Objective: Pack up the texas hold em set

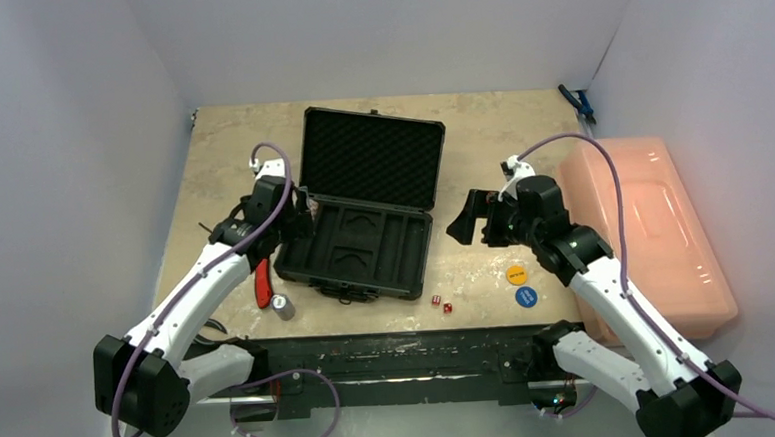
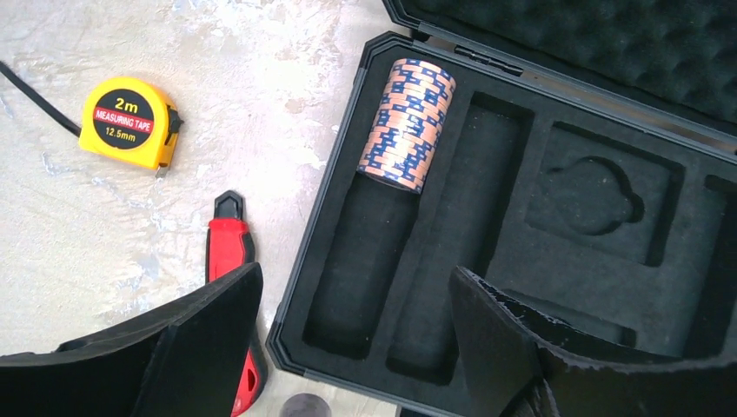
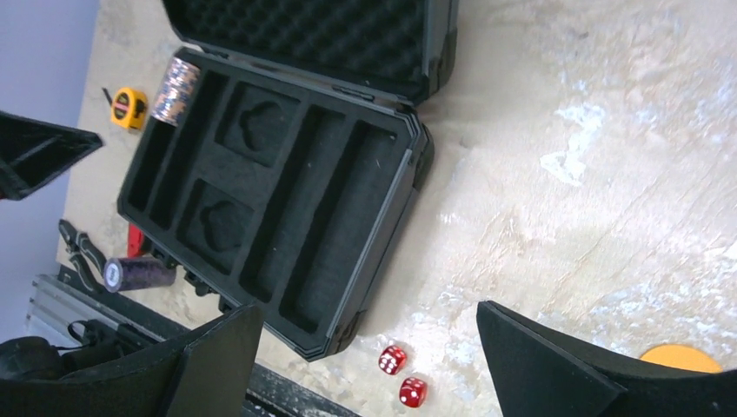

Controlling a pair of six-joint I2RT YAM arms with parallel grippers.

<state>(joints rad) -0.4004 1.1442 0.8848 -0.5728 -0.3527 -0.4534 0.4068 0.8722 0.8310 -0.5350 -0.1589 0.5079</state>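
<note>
Close to the near edge of the surface (image 1: 519,121) lie the loose bits. A dark chip stack (image 1: 283,306) stands on end toward the left corner, just beside a red-handled knife (image 1: 263,285). Two little red dice (image 1: 441,303) sit close together near the middle. To their right is a blue disc (image 1: 525,296), with a yellow disc (image 1: 516,274) just behind it.

Behind them, in the middle of the surface, the black case (image 1: 418,262) sits open. Its long side runs left to right, with the right end turned a bit toward the near edge. The tray (image 1: 380,249) has long slots running near to far, and two shaped pockets. An orange and blue chip stack (image 2: 407,124) lies on its side at the far end of the leftmost slot, pointing along it. The lid (image 1: 372,159) stands up on the far side, lined with bumpy black foam.

The left gripper (image 2: 356,287) hovers over the left end of the case, spread wide with nothing in it. The right gripper (image 3: 369,317) hangs just right of the case, also spread wide and holding nothing.
</note>
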